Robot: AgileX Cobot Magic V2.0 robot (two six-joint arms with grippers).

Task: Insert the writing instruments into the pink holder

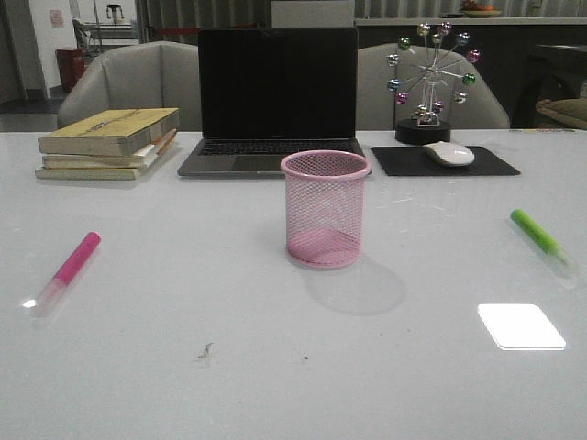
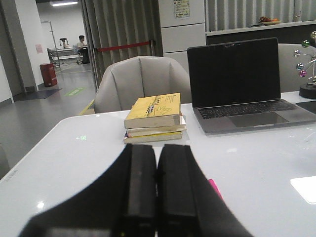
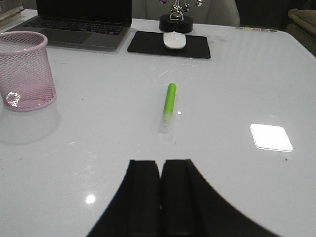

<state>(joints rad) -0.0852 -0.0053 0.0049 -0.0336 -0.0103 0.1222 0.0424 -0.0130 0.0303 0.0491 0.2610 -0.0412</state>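
At the far edge of the white table you see an open laptop with a dark screen. To its left lies a stack of 3 books, the top one yellow. To its right, a white mouse rests on a black mouse pad; just behind it stands a Ferris-wheel ornament. 2 grey chairs stand behind the table.

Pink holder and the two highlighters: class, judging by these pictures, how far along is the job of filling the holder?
Nothing is done yet. The pink holder stands empty at the table's centre. Nothing is in hand: the left pincer and right pincer are both shut on nothing. Both steps remain: the pink highlighter lies flat on the table to the holder's left, the green highlighter to its right.
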